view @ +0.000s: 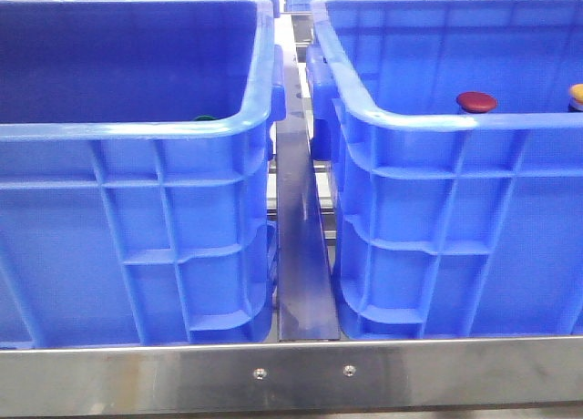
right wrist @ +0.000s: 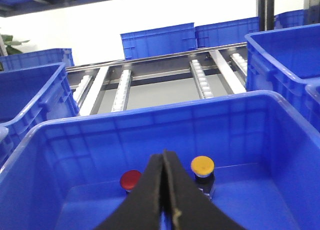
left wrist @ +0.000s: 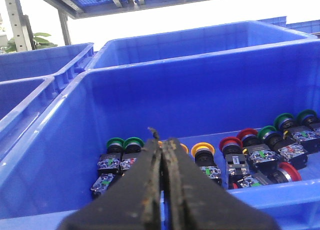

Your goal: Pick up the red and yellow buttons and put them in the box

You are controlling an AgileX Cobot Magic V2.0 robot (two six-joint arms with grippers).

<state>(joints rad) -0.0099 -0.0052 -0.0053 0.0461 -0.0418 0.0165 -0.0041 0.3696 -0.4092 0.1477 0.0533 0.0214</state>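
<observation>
A dark red domed button and a yellow-orange button stand inside the right blue box. In the right wrist view the red button and the yellow button stand on the floor of the box, and my right gripper hangs shut and empty above them. My left gripper is shut and empty above another blue crate holding several green, yellow and red push buttons. Neither gripper shows in the front view.
The left crate stands beside the box, with a metal rail between them. A green button peeks over its rim. A steel table edge runs along the front. More blue crates and roller tracks lie behind.
</observation>
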